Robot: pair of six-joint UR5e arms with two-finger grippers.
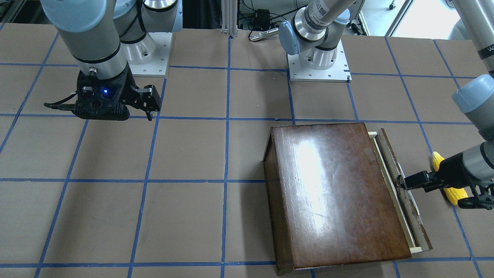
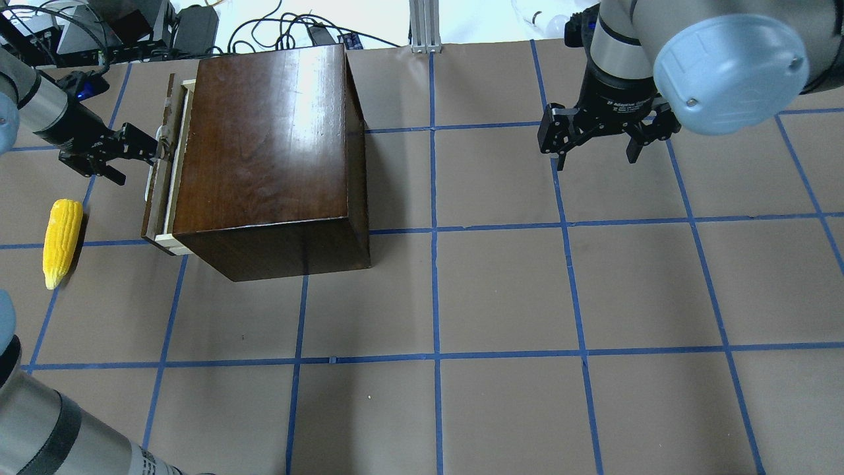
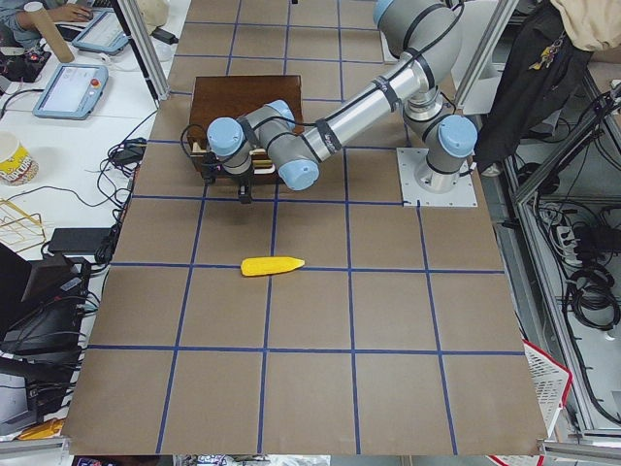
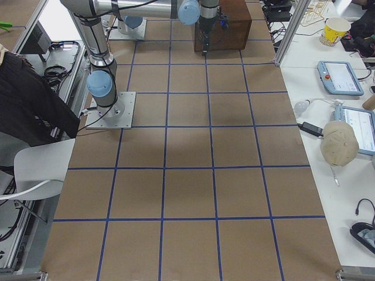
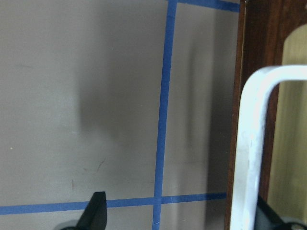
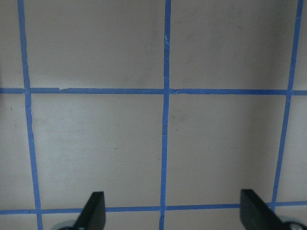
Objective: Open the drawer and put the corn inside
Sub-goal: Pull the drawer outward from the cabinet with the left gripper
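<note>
A white bar handle (image 5: 252,143) fills the right side of the left wrist view, closest of all. It is fixed to the worn dark-brown front of the drawer (image 2: 158,214). The left jaws stand wide apart. One black finger (image 5: 97,211) hangs over bare desk and the other sits just behind the handle's lower end. The handle thus lies inside the gap, close to that second finger; whether they touch cannot be told. The left arm (image 2: 59,125) reaches in low toward the drawer front.

The drawer is out a little way. A narrow strip of pale wood shows between its front panel and the glossy dark-brown cabinet (image 2: 264,145). The cabinet sits on the brown paper-covered desk (image 2: 501,290), in the robot's left half, turned slightly against the blue tape grid (image 2: 434,290).

The yellow corn cob (image 2: 62,241) lies flat on the desk, outside the drawer. It is to the robot's left of the drawer front and apart from it, pointed end toward the robot.

The right arm (image 2: 620,53) hangs over the desk's right half, well apart from the cabinet. The right jaws are spread wide and point down at taped paper.
</note>
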